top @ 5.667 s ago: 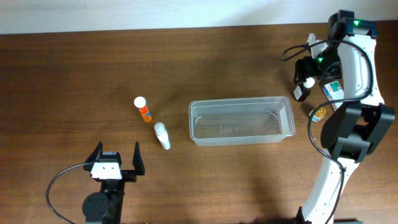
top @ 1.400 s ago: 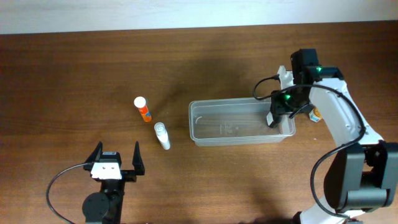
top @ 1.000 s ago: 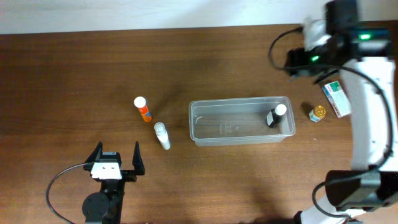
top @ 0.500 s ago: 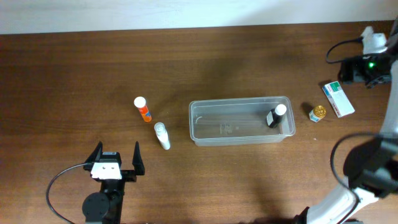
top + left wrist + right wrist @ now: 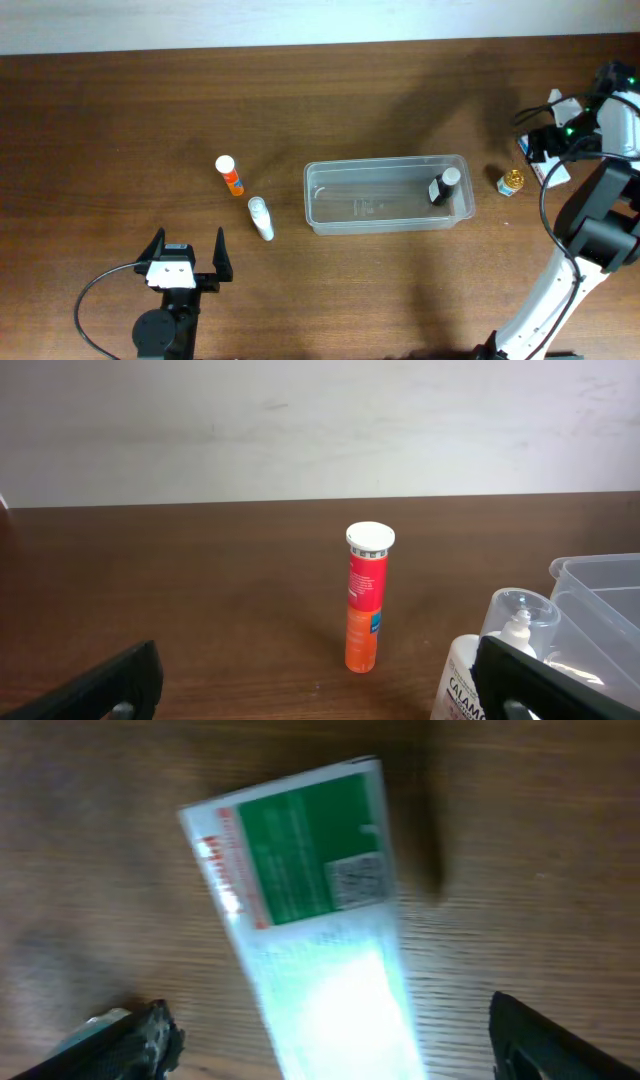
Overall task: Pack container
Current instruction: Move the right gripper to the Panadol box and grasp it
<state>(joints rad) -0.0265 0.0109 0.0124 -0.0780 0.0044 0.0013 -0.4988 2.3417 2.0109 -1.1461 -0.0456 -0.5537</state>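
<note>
The clear plastic container (image 5: 387, 222) lies mid-table; its corner shows in the left wrist view (image 5: 603, 585). A small black bottle with a white cap (image 5: 441, 187) lies in its right end. My right gripper (image 5: 549, 152) is open above a green and white box (image 5: 305, 900), which lies between its spread fingers (image 5: 135, 1038) on the table. My left gripper (image 5: 186, 260) is open and empty near the front edge. An orange tube (image 5: 230, 176) stands left of the container (image 5: 366, 598). A white lotion bottle (image 5: 261, 218) stands beside it (image 5: 478, 670).
A small gold-capped jar (image 5: 512, 181) stands between the container and the box. The right arm's links and cables (image 5: 600, 200) hang over the table's right edge. A pale wall borders the far edge (image 5: 300, 20).
The right gripper left the black bottle in the container's right end, swung up and to the far right, and now sits over the green and white box. The left arm has not moved.
</note>
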